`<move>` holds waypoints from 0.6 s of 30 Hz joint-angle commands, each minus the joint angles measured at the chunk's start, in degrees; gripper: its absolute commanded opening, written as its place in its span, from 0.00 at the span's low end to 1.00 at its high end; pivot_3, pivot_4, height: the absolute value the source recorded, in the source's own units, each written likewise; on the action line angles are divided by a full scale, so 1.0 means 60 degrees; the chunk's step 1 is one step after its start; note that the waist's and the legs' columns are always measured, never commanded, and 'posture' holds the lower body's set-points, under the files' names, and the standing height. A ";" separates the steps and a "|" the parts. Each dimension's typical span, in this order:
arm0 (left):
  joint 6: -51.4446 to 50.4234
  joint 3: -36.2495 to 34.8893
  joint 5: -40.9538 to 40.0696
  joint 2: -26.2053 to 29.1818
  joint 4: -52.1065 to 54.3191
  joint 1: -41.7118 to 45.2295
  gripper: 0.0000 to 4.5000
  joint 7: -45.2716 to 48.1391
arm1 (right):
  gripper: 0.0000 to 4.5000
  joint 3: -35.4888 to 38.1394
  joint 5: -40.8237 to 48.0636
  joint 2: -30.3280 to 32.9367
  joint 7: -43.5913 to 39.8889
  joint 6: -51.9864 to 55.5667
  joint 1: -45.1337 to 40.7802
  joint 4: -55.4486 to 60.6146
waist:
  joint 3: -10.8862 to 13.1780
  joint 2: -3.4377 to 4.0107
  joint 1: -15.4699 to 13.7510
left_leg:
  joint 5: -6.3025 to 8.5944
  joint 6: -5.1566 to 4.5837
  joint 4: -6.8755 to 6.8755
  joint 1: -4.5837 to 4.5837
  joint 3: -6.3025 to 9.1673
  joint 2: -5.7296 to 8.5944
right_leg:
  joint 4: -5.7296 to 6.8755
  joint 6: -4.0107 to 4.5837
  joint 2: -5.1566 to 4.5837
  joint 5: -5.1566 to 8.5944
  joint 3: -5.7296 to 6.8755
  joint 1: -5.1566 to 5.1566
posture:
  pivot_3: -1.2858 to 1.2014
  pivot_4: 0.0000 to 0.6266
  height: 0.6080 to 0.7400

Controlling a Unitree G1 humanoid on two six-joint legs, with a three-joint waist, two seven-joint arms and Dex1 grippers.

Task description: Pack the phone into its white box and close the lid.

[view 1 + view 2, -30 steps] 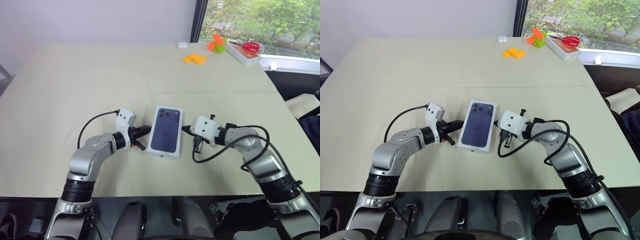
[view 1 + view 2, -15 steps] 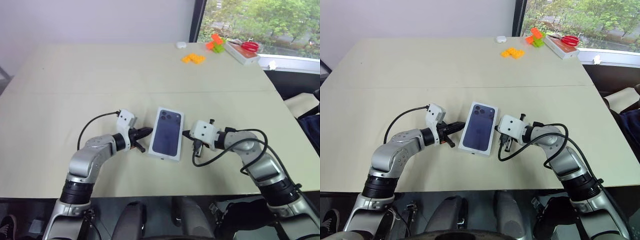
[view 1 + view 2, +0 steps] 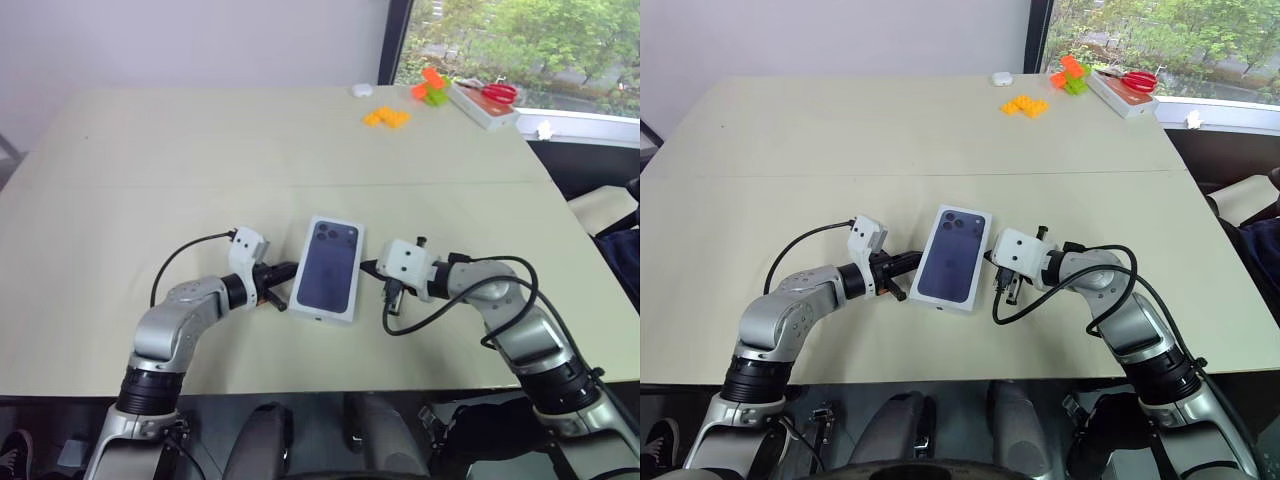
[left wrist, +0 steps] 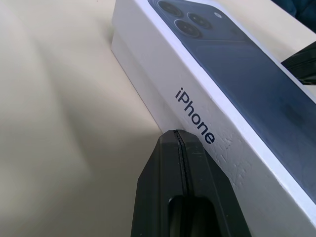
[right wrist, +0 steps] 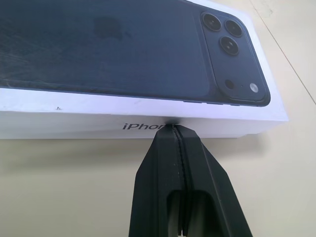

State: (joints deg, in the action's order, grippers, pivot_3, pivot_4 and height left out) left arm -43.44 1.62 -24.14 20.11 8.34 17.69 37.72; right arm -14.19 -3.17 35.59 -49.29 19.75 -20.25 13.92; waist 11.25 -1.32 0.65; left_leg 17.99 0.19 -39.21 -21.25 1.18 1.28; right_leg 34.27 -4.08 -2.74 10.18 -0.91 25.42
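White lid (image 3: 329, 268): on, I square it.
left gripper (image 3: 288, 268): clenched, empty.
right gripper (image 3: 369, 267): clenched, empty.
tip: I press both sides evenly.

Lid (image 3: 328, 268) sits closed: a strip of the white box beneath shows, and the phone inside is covered, not visible. Whether the lid is pressed fully down can't be told.

Right wrist view: closed right claw (image 5: 174, 129) covers the end of the lettering on the lid's side wall; the lid's near-left end runs off the picture.

Far right of desk (image 3: 150, 150): small white object (image 3: 363, 90), too small to identify. Orange pieces (image 3: 388, 117), shapes unclear.
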 commanded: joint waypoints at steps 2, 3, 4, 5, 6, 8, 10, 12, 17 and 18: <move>0.0169 0.0299 -0.0036 -0.0052 0.0138 0.0017 0.00 0.0117 | 0.00 -0.0162 0.0068 -0.0150 0.0024 -0.0178 0.0075 0.0363 | 0.0000 0.0000 0.0000 | 0.0000 0.0000 0.0000 0.0001 0.0000 0.0000 | 0.0001 0.0000 0.0000 0.0000 0.0000 0.0000 | 0.52 0.24 1.00; 0.0166 0.0285 -0.0059 -0.0070 0.0140 0.0028 0.00 0.0113 | 0.00 -0.0167 0.0066 -0.0148 0.0022 -0.0171 0.0089 0.0364 | 0.0000 0.0000 -0.0001 | 0.0000 0.0000 0.0000 0.0001 0.0000 0.0000 | 0.0001 0.0000 0.0001 0.0000 0.0000 0.0000 | 0.52 0.24 1.00; 0.0184 0.0317 -0.0028 -0.0040 0.0149 0.0042 0.00 0.0138 | 0.00 -0.0189 0.0041 -0.0134 0.0019 -0.0197 0.0100 0.0362 | 0.0000 0.0000 0.0000 | 0.0000 0.0000 0.0000 0.0000 0.0000 0.0000 | 0.0001 0.0000 0.0001 0.0000 0.0000 0.0000 | 0.52 0.24 1.00; 0.0184 0.0324 -0.0003 -0.0022 0.0152 0.0032 0.00 0.0131 | 0.00 -0.0197 0.0043 -0.0136 0.0021 -0.0175 0.0113 0.0364 | 0.0000 0.0000 0.0000 | 0.0000 0.0001 0.0000 0.0000 0.0000 0.0000 | 0.0001 0.0000 0.0000 0.0000 0.0000 0.0000 | 0.52 0.24 1.00; 0.0179 0.0319 -0.0002 0.0005 0.0155 0.0003 0.00 0.0149 | 0.00 -0.0243 -0.0023 -0.0103 0.0018 -0.0183 0.0115 0.0348 | 0.0000 0.0000 0.0000 | -0.0001 0.0001 0.0000 0.0000 -0.0001 0.0000 | 0.0001 0.0000 0.0000 0.0000 -0.0001 0.0000 | 0.52 0.24 1.00; 0.0198 0.0278 -0.0008 0.0038 0.0149 -0.0043 0.00 0.0157 | 0.00 -0.0298 -0.0152 -0.0057 0.0038 -0.0250 0.0102 0.0263 | 0.0000 0.0000 0.0001 | -0.0001 0.0001 0.0000 0.0000 -0.0001 0.0000 | 0.0001 0.0000 0.0000 0.0000 0.0000 0.0000 | 0.52 0.24 1.00; 0.0110 0.0214 -0.0098 0.0057 0.0168 -0.0035 0.00 0.0158 | 0.00 -0.0242 -0.0164 -0.0057 0.0060 -0.0232 0.0063 0.0174 | 0.0000 0.0000 0.0003 | -0.0001 0.0001 0.0000 0.0001 -0.0001 0.0000 | 0.0003 0.0000 0.0000 0.0000 0.0000 0.0000 | 0.52 0.24 1.00; 0.0022 0.0124 -0.0190 0.0084 0.0202 0.0002 0.00 0.0154 | 0.00 -0.0116 -0.0153 -0.0060 0.0121 -0.0225 -0.0037 0.0075 | 0.0000 0.0000 0.0002 | -0.0001 0.0002 0.0000 0.0002 0.0000 0.0000 | 0.0003 0.0000 0.0000 0.0000 -0.0001 0.0000 | 0.52 0.24 1.00; 0.0119 -0.0090 -0.0176 0.0249 0.0023 0.0103 0.00 0.0139 | 0.00 0.0072 -0.0078 0.0215 -0.0095 -0.0258 -0.0217 0.0045 | 0.0000 0.0000 0.0001 | -0.0003 0.0004 0.0000 0.0002 -0.0001 0.0000 | 0.0003 0.0001 0.0000 0.0000 -0.0001 0.0000 | 0.52 0.24 1.00; 0.0140 -0.0133 -0.0173 0.0319 -0.0025 0.0117 0.00 0.0155 | 0.00 0.0130 -0.0090 0.0347 -0.0179 -0.0316 -0.0274 -0.0011 | 0.0000 0.0001 0.0000 | -0.0002 0.0004 0.0000 0.0002 0.0000 0.0000 | 0.0004 0.0001 0.0000 0.0000 0.0000 0.0000 | 0.52 0.24 1.00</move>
State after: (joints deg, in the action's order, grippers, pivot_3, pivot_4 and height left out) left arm -43.43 2.18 -24.37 21.29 7.74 17.69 37.97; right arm -15.24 -4.17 36.37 -49.69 19.19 -20.29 13.09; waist 11.25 -1.32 0.65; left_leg 17.98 0.22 -39.21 -21.24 1.17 1.29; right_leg 34.29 -4.08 -2.75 10.18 -0.91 25.42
